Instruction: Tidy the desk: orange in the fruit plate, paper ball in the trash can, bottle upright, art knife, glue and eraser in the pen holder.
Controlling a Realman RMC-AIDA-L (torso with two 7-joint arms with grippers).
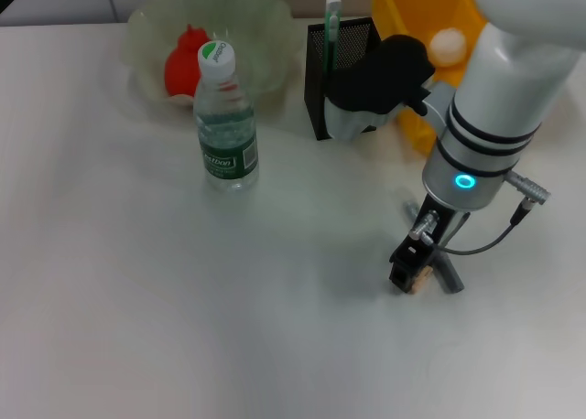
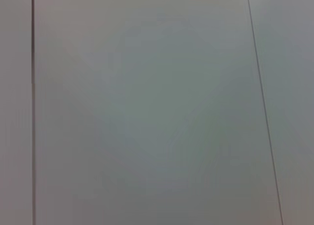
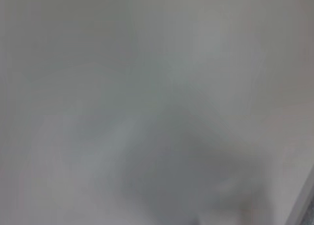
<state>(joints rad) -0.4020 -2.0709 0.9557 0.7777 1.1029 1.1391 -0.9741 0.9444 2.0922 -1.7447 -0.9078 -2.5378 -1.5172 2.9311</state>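
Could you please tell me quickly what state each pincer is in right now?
Left pincer: not in view.
Right pincer: down at the desk, at the eraser, beside the glue; cannot tell if closed on the eraser.

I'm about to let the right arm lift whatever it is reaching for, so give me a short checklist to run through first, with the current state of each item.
1. Right gripper down at the eraser on the desk: ok.
2. Fingers firmly closed on the eraser: cannot tell.
3. Glue lying right beside the eraser, could be dragged along: not ok.
4. Pen holder upright, art knife already inside: ok.
5. Bottle standing clear of the route to the holder: ok.
6. Orange in fruit plate, paper ball in trash can: ok.
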